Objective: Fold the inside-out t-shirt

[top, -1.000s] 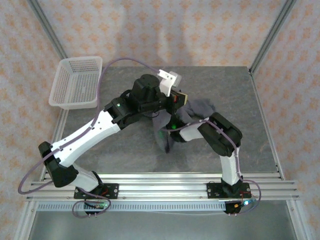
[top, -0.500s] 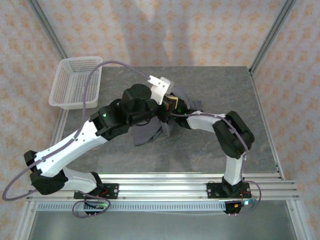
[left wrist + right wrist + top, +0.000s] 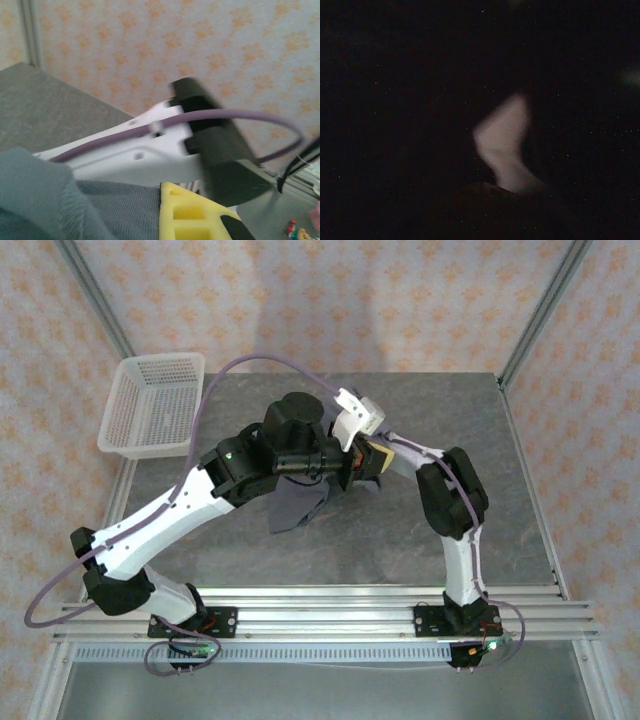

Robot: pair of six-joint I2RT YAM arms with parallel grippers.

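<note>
T-shirt (image 3: pixel 296 508), long axis far-right to near-left; left claw (image 3: pixel 372 456) clamped on its cloth, right claw closed.

Overhead view bright, sharp — left wrist blurred, right wrist nearly black.

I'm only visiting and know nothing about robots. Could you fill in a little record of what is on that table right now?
garment: dark grey t-shirt, hanging from the left jaws over mid-table
folding: not yet done
left arm: reaches over the t-shirt
right arm: reaches in to meet it from the other side
left jaws: shut on the t-shirt
right jaws: shut; what they hold is hidden
basket: white mesh basket, far left corner, apart from the t-shirt
surface: grey table
</note>
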